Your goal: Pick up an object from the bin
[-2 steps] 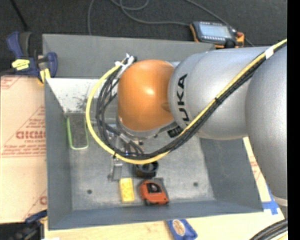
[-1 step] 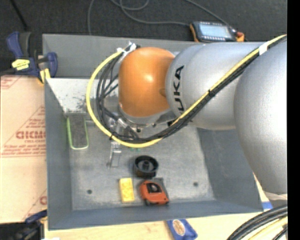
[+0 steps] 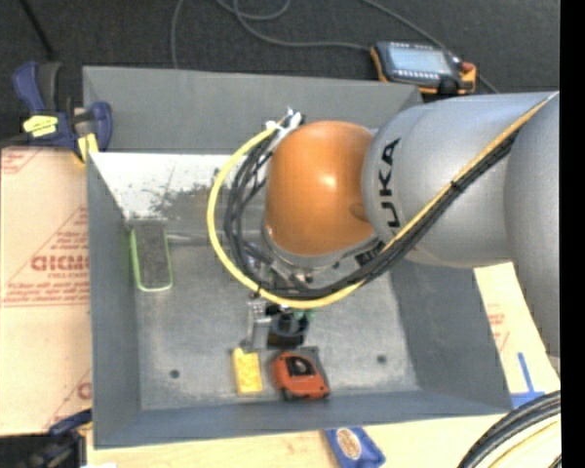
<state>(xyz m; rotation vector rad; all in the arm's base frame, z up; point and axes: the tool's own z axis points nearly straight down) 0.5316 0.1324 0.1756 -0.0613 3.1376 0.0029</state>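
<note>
At the left of the grey bin [image 3: 190, 344], well apart from the arm, lies a flat grey oblong with a green rim [image 3: 153, 257], resting lengthwise on the floor. Further right, near the front wall, sits a small yellow block [image 3: 246, 370], and just beside it on the right an orange and black tape measure [image 3: 300, 375]. The gripper [image 3: 273, 328] hangs just above and between these two, under the arm's orange cover [image 3: 312, 188]. Whether the gripper is spread or closed cannot be told from here, and nothing can be seen held in it. Either of the two near things is the likely pick. The yellow block looks light, stiff and square-sided, so a pinch across its two long flat faces should hold well. The tape measure is probably heavier, with a hard, smooth, rounded case that could slip or roll. It is best taken across its flat sides, low on the body. The two lie close together, so a descent between them may nudge one aside.
</note>
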